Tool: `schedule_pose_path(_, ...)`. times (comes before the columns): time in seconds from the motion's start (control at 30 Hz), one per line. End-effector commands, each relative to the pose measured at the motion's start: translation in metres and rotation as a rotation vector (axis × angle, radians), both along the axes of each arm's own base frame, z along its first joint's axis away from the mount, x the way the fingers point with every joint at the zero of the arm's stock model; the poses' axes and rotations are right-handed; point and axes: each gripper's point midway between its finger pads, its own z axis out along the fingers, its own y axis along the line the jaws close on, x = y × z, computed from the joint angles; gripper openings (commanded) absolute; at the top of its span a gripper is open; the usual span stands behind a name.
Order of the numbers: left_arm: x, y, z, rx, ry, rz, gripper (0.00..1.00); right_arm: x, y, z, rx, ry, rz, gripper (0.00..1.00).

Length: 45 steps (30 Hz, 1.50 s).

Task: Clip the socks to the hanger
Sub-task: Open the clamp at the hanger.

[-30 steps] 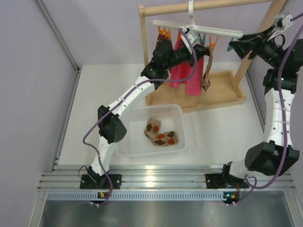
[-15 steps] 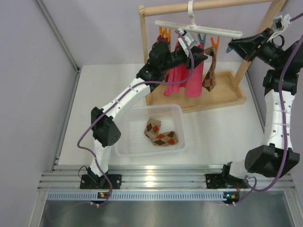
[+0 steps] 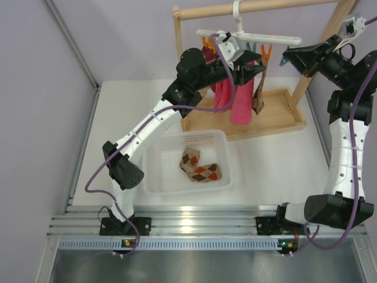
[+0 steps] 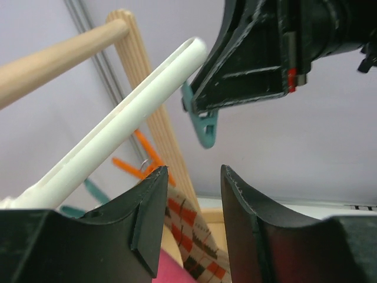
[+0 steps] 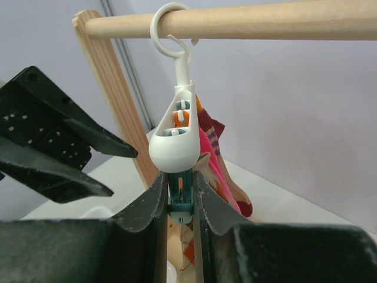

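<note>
Socks first, from above: one argyle sock (image 3: 257, 99) hangs from the hanger (image 3: 277, 40) on the far rack, apparently clipped, since my left claw (image 3: 257, 68), shut a moment ago, now stands open beside it; the second sock (image 3: 199, 166) waits in the near basket (image 3: 156, 184). My left wrist view shows the argyle sock, ungripped, between my parted fingers. My right wrist view shows my right claw (image 5: 179, 203) newly pinched on a teal clip (image 5: 179, 194), with pink cloth (image 5: 215, 171) crowding behind.
</note>
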Motion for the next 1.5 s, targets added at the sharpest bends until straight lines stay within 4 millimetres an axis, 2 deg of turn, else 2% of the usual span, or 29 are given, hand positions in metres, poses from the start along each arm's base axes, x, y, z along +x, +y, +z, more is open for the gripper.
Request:
schedule_pose_path(0.0,-0.024,-0.012,0.032,-0.066,-0.104,-0.026,0.46,-0.025,0.014,0.029,0.031,-0.056,0.013,0.00)
schedule_pose_path(0.07,-0.022,-0.021,0.027,-0.072,-0.109,-0.023,0.47,-0.029,0.016,0.027,0.037,-0.051,0.029,0.00)
schedule_pose_path(0.13,-0.023,-0.028,0.032,-0.094,-0.114,-0.021,0.47,-0.031,0.018,0.029,0.038,-0.072,0.044,0.00)
schedule_pose_path(0.17,-0.019,-0.035,0.023,-0.084,-0.112,-0.017,0.47,-0.032,0.020,0.025,0.034,-0.071,0.065,0.00)
schedule_pose_path(0.27,-0.013,-0.042,0.020,-0.112,-0.100,0.004,0.48,-0.037,0.026,0.027,0.049,-0.080,0.132,0.00)
schedule_pose_path(0.37,-0.008,-0.042,0.027,-0.162,-0.078,0.021,0.50,-0.039,0.030,0.028,0.050,-0.101,0.174,0.00)
schedule_pose_path(0.53,-0.005,-0.046,0.025,-0.183,-0.064,0.020,0.50,-0.034,0.029,0.031,0.057,-0.094,0.176,0.00)
schedule_pose_path(0.63,-0.003,-0.045,0.025,-0.187,-0.056,0.029,0.51,-0.030,0.027,0.031,0.066,-0.088,0.158,0.00)
schedule_pose_path(0.7,-0.003,-0.044,0.027,-0.197,-0.057,0.033,0.51,-0.022,0.022,0.027,0.076,-0.052,0.104,0.00)
schedule_pose_path(0.77,-0.004,-0.043,0.031,-0.205,-0.063,0.031,0.51,-0.020,0.019,0.031,0.058,-0.073,0.052,0.00)
schedule_pose_path(0.8,-0.005,-0.044,0.030,-0.205,-0.064,0.029,0.52,-0.018,0.018,0.026,0.062,-0.040,0.041,0.00)
schedule_pose_path(0.97,-0.012,-0.049,0.032,-0.200,-0.093,0.030,0.52,-0.023,0.021,0.026,0.055,-0.052,0.014,0.00)
schedule_pose_path(1.37,-0.006,-0.052,0.038,-0.239,-0.125,0.104,0.51,-0.026,0.021,0.017,-0.018,-0.061,-0.091,0.00)
schedule_pose_path(1.47,-0.009,-0.054,0.038,-0.236,-0.140,0.105,0.46,-0.026,0.023,0.017,-0.020,-0.063,-0.097,0.00)
